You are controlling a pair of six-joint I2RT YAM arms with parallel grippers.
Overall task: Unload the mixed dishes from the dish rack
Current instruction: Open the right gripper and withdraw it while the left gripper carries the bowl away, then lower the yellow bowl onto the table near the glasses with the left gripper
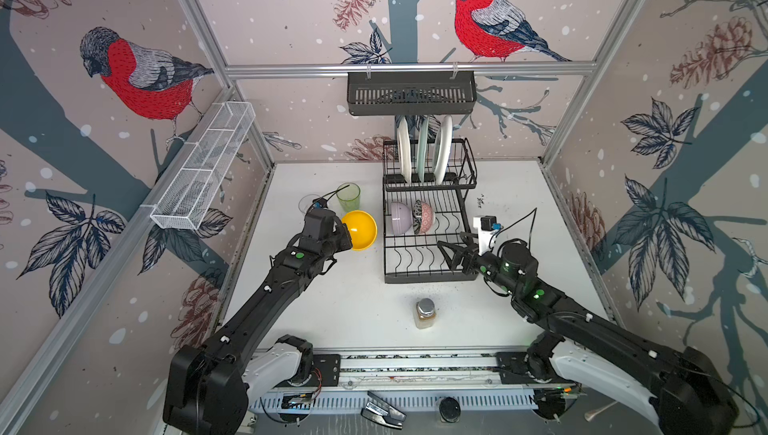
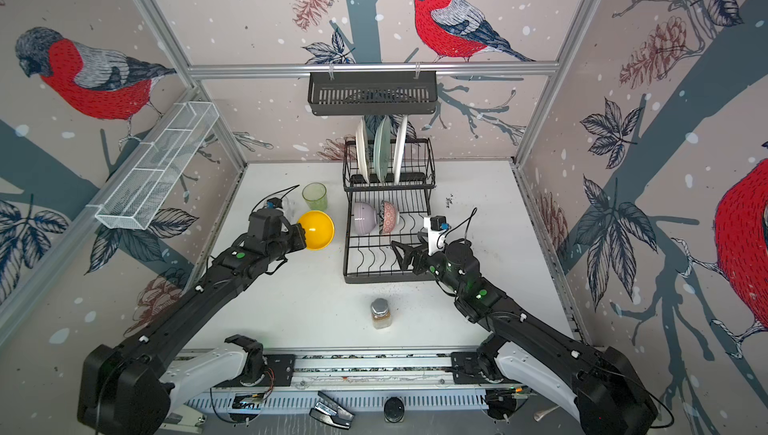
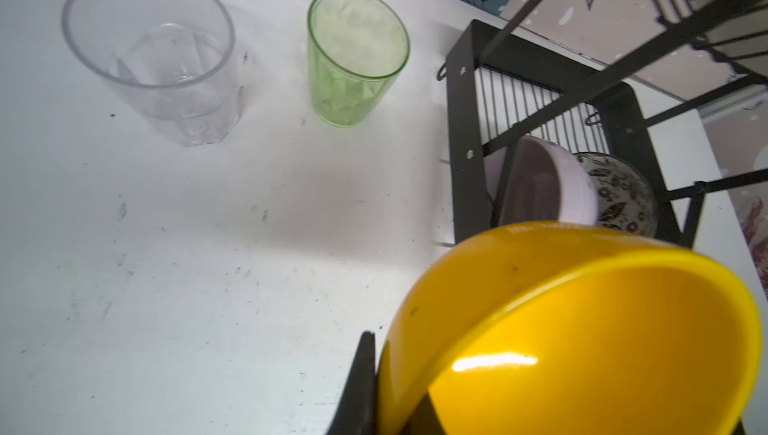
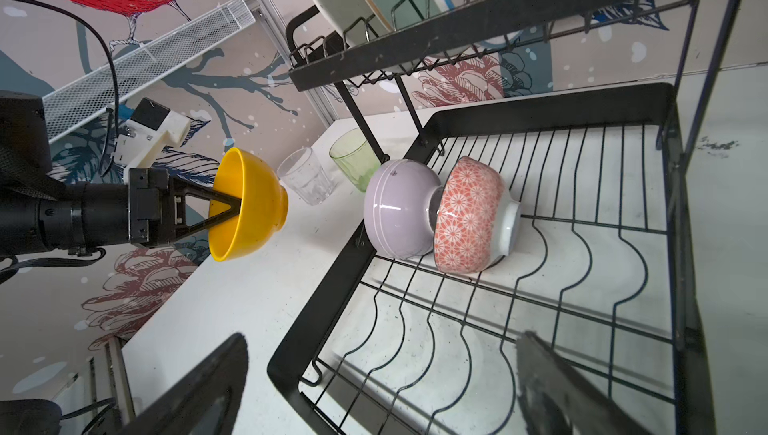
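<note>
The left gripper (image 1: 347, 234) pinches the yellow bowl (image 1: 362, 230) by its rim, tipped on its side, just beside the dish rack (image 1: 428, 275). The right gripper (image 1: 453, 248) is wide open and empty, over the rack's bottom shelf.

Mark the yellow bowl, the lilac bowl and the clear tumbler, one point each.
yellow bowl (image 1: 360, 230): in a top view, on its inner surface.
lilac bowl (image 4: 399, 208): right wrist view, on its outer wall.
clear tumbler (image 3: 158, 58): left wrist view, on its side wall below the rim.
</note>
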